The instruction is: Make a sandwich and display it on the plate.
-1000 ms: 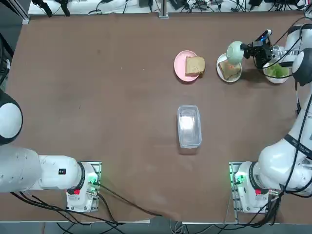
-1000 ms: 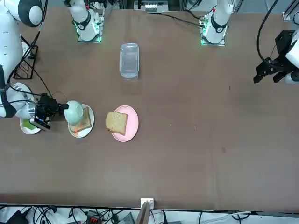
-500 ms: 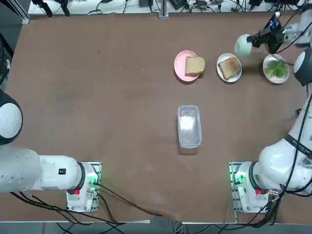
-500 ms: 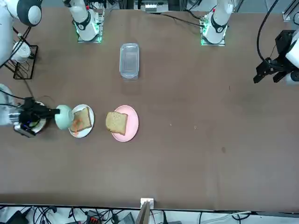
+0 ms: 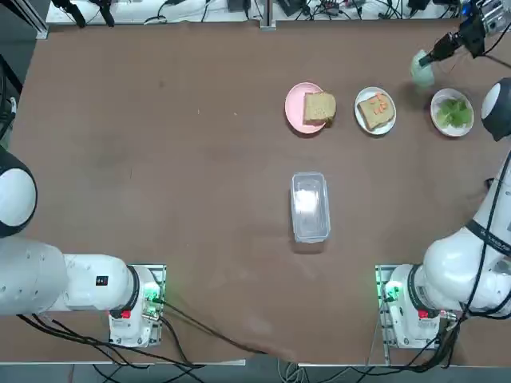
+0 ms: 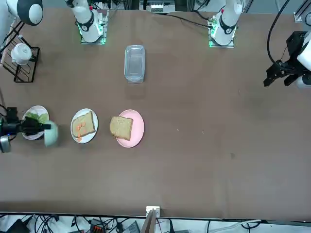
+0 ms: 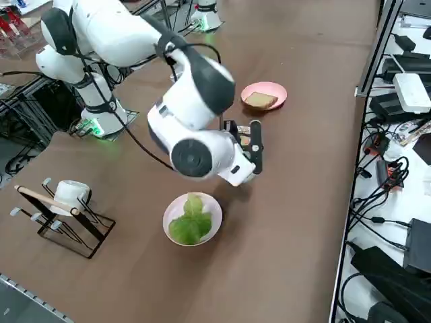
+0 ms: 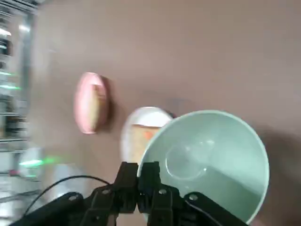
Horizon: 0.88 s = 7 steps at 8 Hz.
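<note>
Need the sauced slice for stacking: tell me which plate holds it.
The middle white plate: its bread slice carries orange sauce. The pink plate holds plain bread; the white plate at the right end holds lettuce.

Glossy green bowl (image 8: pixel 209 162), matt brown table (image 5: pixel 160 159), clear plastic box (image 5: pixel 310 206)

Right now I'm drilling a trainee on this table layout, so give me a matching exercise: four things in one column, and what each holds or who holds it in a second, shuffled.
Things:
1. pink plate
2. middle white plate
3. right-end white plate
4. green bowl

States:
A. holds lettuce
B. held by its rim in the right gripper, tilted above the table
C. holds a plain bread slice
D. holds a bread slice with orange sauce

Pairs: 1-C, 2-D, 3-A, 4-B
</note>
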Each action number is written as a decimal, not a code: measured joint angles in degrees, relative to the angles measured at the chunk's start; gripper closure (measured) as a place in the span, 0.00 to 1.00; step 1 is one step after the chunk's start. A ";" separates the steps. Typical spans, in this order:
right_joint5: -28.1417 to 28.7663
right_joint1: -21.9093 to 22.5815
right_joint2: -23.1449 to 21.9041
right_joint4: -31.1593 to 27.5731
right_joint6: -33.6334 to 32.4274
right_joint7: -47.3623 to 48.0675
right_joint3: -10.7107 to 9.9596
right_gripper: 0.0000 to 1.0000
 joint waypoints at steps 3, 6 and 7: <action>-15.95 2.20 0.85 0.65 18.95 -1.72 0.15 0.97; -26.89 2.25 3.80 0.59 33.50 -1.90 0.10 0.97; -28.80 2.25 4.94 0.58 36.34 -1.90 0.11 0.97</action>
